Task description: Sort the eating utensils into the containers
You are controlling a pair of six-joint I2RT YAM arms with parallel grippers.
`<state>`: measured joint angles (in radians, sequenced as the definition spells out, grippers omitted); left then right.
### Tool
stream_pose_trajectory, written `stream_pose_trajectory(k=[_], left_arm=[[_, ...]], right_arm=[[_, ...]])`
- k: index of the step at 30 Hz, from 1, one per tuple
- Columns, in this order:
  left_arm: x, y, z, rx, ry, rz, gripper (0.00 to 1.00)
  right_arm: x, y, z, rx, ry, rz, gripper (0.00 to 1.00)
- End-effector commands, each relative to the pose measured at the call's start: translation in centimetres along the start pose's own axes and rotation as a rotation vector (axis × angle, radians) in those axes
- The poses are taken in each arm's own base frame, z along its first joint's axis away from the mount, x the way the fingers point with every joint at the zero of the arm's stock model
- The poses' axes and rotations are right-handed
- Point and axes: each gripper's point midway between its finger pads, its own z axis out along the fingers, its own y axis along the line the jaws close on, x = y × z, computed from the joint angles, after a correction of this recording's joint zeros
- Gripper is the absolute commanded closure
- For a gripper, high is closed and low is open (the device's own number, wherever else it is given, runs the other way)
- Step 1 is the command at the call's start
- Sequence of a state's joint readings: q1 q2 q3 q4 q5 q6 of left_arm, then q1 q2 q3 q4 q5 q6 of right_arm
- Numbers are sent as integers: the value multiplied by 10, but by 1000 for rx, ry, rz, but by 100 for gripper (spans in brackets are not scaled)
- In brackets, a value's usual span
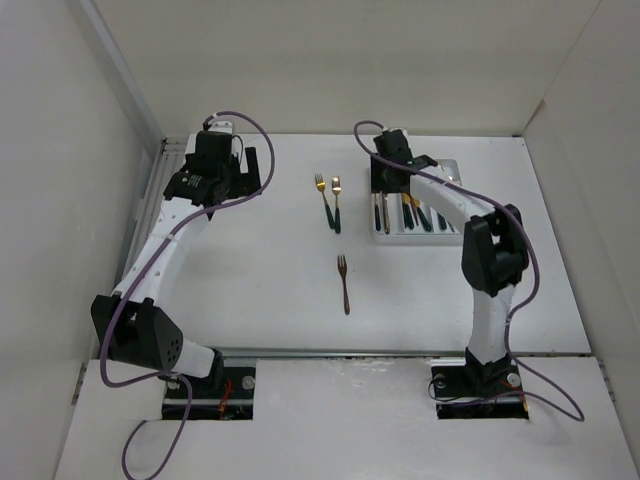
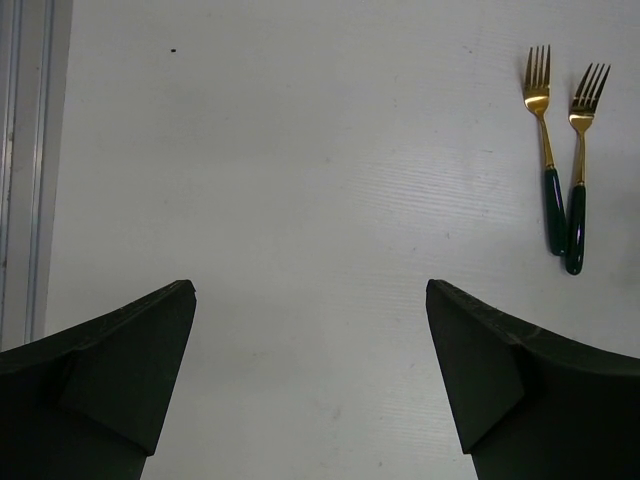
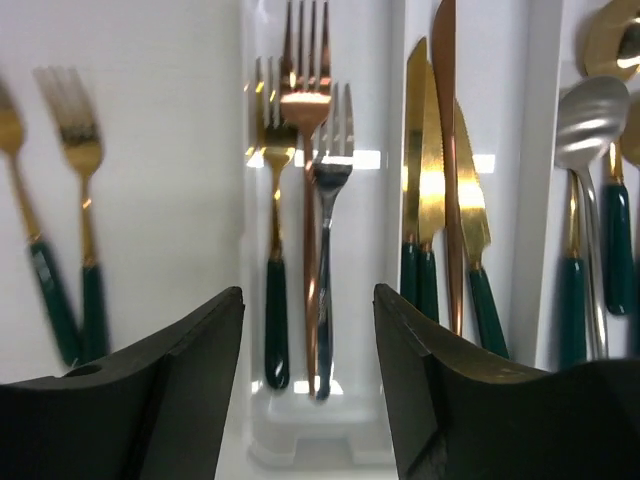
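Release step: with right gripper (image 3: 308,300) parted and nothing pinched above the stowed forks (image 3: 305,100) in the left slot of the white tray (image 3: 310,440), lift straight up before swinging; send the right gripper to the loose copper fork, green-handled forks (image 2: 553,210) last.

Bare surface (image 1: 250,290) lies open around the wide-spread left hand (image 2: 310,290), broken only by two green-handled forks (image 2: 553,210) to its right and a lone copper fork (image 1: 344,285) closer to the near edge, while the right hand (image 3: 309,290) hangs over the tray (image 3: 396,100), whose leftmost compartment three forks (image 3: 305,100) crowd.
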<state>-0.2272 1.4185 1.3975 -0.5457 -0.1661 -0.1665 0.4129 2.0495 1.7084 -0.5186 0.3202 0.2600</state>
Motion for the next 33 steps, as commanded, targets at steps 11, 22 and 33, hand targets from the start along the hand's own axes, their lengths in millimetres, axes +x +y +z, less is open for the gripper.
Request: stream_pose_trajectory(k=[11,22,33], left_arm=[[-22,2,-26,23,-106,-29,0],[-19,0,-43,61,-129,-42,0],[-19,9,-50,35,-148,-43,0]], right_arm=[[175,119,-120,-250,215,-149,30],[226,127,-102,-242,298,-163,60],[253,124,-95,-226,350,-202,100]])
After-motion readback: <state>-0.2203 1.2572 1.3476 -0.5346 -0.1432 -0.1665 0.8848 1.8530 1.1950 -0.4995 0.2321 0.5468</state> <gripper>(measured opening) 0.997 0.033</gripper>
